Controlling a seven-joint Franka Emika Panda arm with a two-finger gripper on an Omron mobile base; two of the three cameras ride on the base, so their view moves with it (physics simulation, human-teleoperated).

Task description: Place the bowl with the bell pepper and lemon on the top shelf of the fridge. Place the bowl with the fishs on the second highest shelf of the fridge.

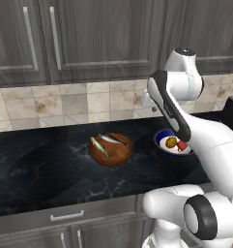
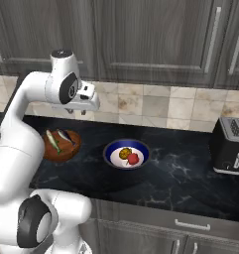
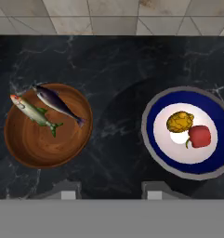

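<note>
On the black counter stands a reddish-brown wooden bowl point(image 3: 39, 142) with two fishs, one dark silvery point(image 3: 57, 104) and one pale green point(image 3: 34, 111). To its right a blue-and-white bowl point(image 3: 153, 139) holds the yellow lemon point(image 3: 180, 122) and the red bell pepper point(image 3: 199, 136). My gripper point(image 3: 107, 191) hangs well above the counter and looks straight down at the gap between the two bowls. It is open, with nothing between its fingers. From the right base view the gripper point(image 2: 77, 112) is above and behind the wooden bowl point(image 2: 66, 149). The fridge and its shelves are out of view.
A dark toaster point(image 2: 230, 146) stands at the counter's right end. Dark wood cabinets point(image 2: 150, 39) hang above a beige tiled backsplash point(image 2: 155, 106). Drawers point(image 1: 65, 215) run under the counter's front edge. My arm partly covers the blue bowl point(image 1: 161, 140) in the left base view.
</note>
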